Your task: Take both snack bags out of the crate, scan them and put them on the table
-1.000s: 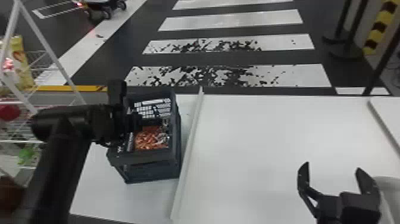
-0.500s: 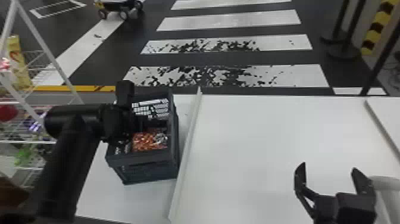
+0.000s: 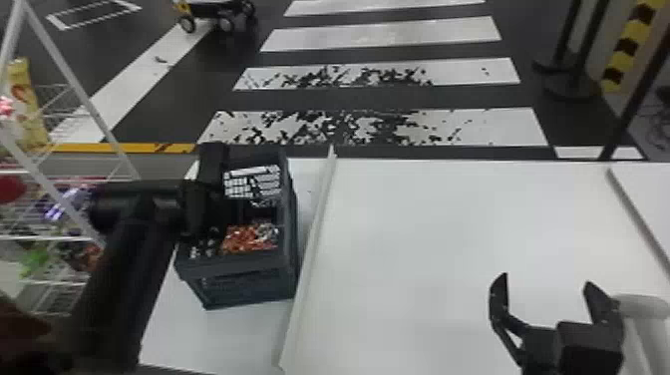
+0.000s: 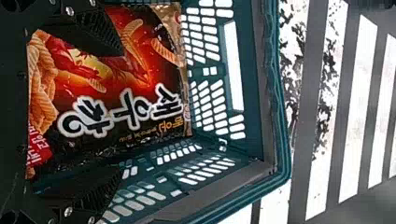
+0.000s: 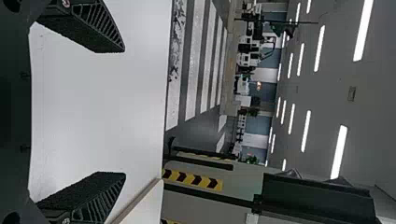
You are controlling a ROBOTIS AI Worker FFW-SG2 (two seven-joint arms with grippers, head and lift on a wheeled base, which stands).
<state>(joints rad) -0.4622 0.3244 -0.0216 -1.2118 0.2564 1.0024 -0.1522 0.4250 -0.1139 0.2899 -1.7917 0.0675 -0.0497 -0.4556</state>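
Note:
My left gripper [image 3: 212, 217] reaches over the left side of the dark crate [image 3: 239, 294]. In the left wrist view, that gripper [image 4: 119, 112] has its fingers spread wide over a black-and-red snack bag [image 4: 154, 65] lying inside the crate [image 4: 268, 93]. The bag's orange part [image 3: 244, 239] shows near the crate's front wall. Dark shiny wrapping lies beside it; whether this is the second bag I cannot tell. My right gripper [image 3: 546, 284] is parked over the table's right part, and in its wrist view the gripper [image 5: 125, 112] is open and holds nothing.
A raised white strip [image 3: 311, 254] runs along the table [image 3: 423, 249], right of the crate. Another ledge [image 3: 643, 219] borders the right side. A white wire rack [image 3: 65, 94] with snacks stands at the left, and a round white object [image 3: 643, 306] sits beside my right gripper.
My left arm has moved lower over the crate. The right arm keeps nearly the same place. A small wheeled vehicle beyond the table has moved to the right.

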